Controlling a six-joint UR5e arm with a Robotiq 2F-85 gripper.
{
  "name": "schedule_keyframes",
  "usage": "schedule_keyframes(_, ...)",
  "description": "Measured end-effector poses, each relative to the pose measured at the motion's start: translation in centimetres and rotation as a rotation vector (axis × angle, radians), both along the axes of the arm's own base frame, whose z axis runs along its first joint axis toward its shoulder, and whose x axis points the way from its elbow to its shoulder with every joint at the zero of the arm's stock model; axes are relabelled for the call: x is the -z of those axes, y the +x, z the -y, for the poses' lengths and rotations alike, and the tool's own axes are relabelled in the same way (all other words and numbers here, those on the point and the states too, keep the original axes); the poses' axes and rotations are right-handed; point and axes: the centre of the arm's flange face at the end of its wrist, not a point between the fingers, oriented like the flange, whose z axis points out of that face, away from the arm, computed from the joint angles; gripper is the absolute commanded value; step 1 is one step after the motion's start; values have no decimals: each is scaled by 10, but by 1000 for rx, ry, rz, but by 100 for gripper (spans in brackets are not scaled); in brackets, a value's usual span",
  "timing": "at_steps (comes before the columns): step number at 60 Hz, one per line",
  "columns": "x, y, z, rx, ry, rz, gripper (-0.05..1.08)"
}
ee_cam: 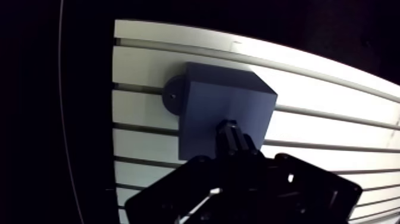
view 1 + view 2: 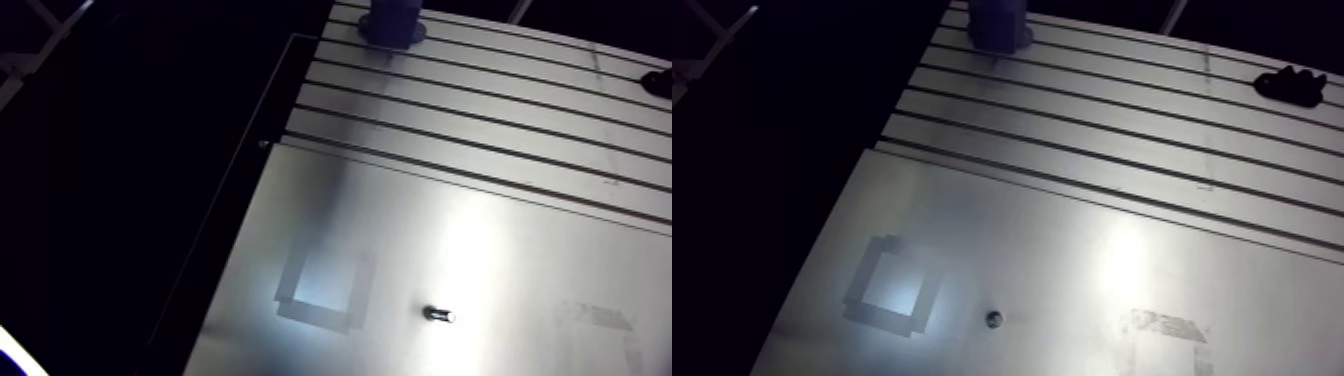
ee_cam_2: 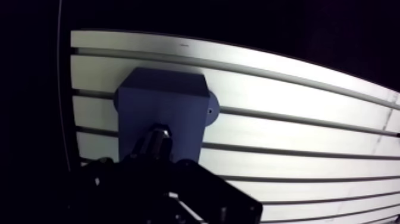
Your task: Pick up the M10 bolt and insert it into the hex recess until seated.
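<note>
Arm view: a small metal bolt [image 2: 438, 315] stands upright on the smooth plate [image 2: 520, 240], toward the near edge of the slotted table [image 2: 500, 110] and near a taped square [image 2: 322, 290]. A blue block [image 2: 393, 20] sits way up by the far edge, toward the left corner. The gripper isn't in this shot at all. I'd say the M10 is already picked up, so only insertion is left.

Wrist view: the gripper [image 1: 237, 149] hangs close over the blue block, aimed at one flat face. Something narrow pokes out toward the block, and it's a bolt held in the gripper. Honestly can't tell if the gripper is wide or narrow. I can't spot the hex recess either.
</note>
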Motion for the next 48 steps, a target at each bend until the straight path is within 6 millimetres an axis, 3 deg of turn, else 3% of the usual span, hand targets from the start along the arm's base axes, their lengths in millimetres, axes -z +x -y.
schedule_keyframes(48, 4, -1, -2, 0, 1, 6, 108)
